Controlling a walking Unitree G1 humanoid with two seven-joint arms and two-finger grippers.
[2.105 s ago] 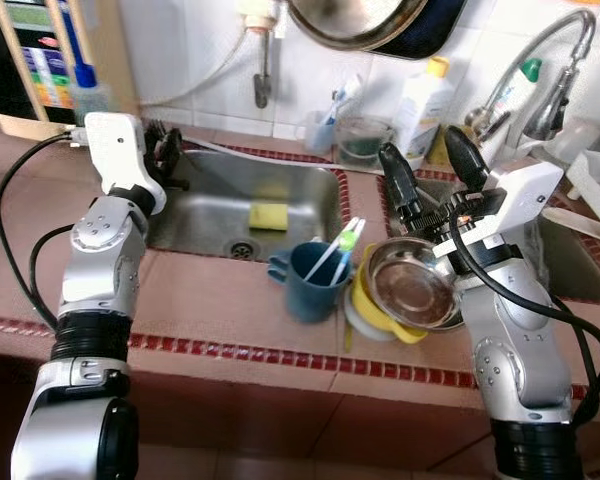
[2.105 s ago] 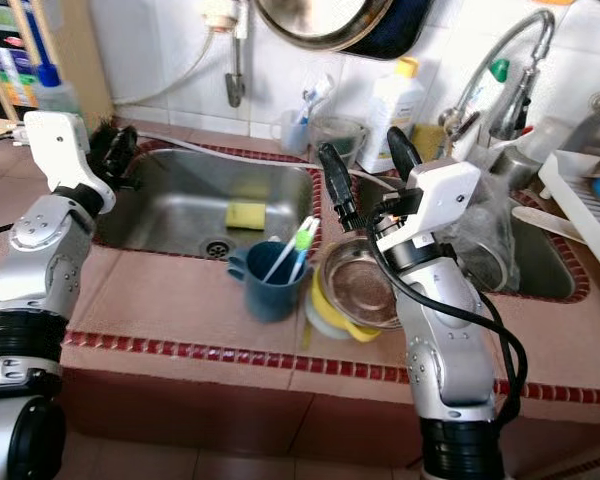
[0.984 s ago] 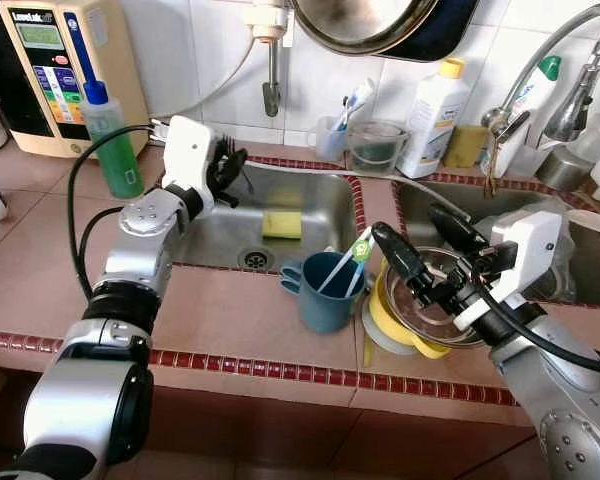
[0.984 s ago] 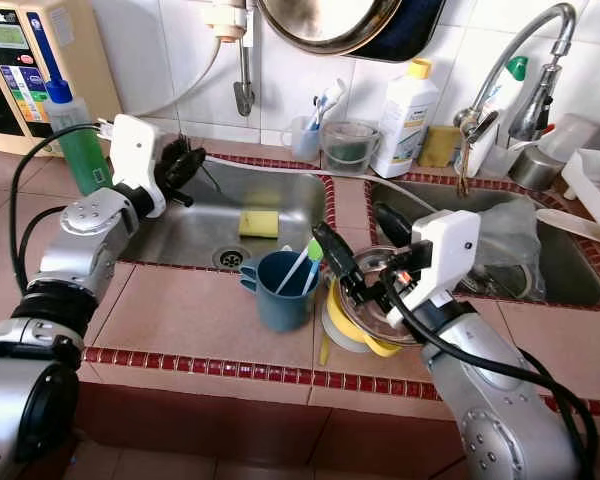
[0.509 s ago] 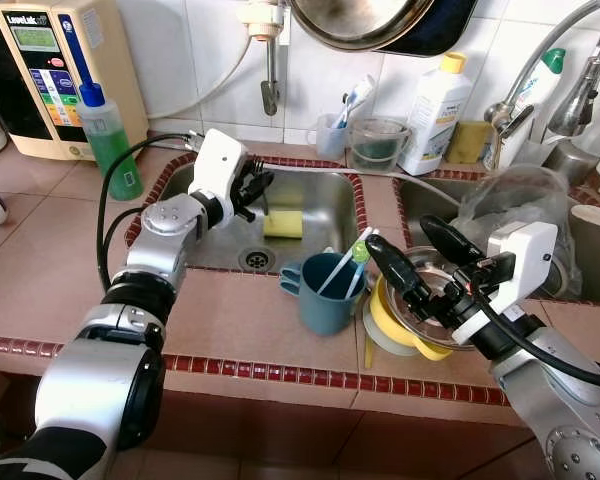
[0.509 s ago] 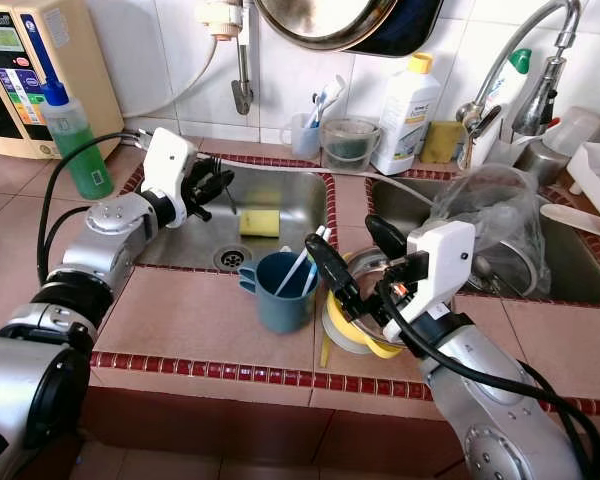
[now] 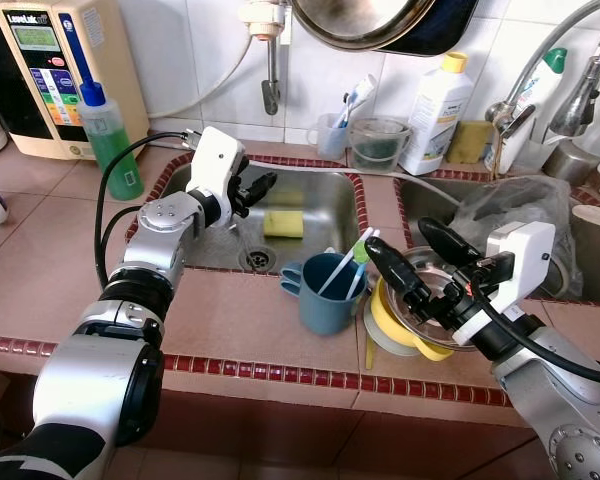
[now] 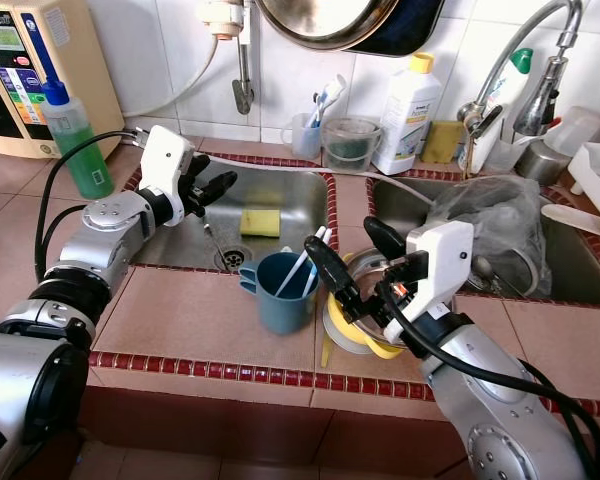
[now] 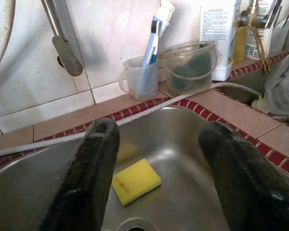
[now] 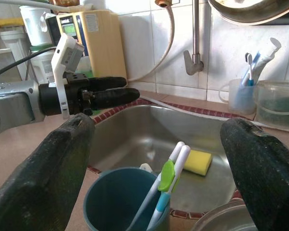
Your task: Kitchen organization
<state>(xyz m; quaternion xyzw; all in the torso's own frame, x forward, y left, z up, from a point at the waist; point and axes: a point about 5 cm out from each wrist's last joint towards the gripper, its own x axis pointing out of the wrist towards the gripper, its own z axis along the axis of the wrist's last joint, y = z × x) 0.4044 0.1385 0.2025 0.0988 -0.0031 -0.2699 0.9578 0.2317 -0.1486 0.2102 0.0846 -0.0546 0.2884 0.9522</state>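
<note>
You have a dark blue cup point(image 7: 324, 294) standing upright on the tiled bench point(image 7: 230, 320), handle toward the sink point(image 7: 310, 232), with two toothbrushes point(image 7: 346, 262) leaning out of it to the right. Just beside it on the right, a steel bowl point(image 7: 435, 296) sits nested in a yellow bowl point(image 7: 392, 316), both tilted. A yellow sponge point(image 7: 283, 223) lies flat in the sink basin.

Sponge point(image 7: 283, 222) in sink point(image 7: 320, 190); cup point(image 7: 322, 292) before it, bowls point(image 7: 420, 310) right.
</note>
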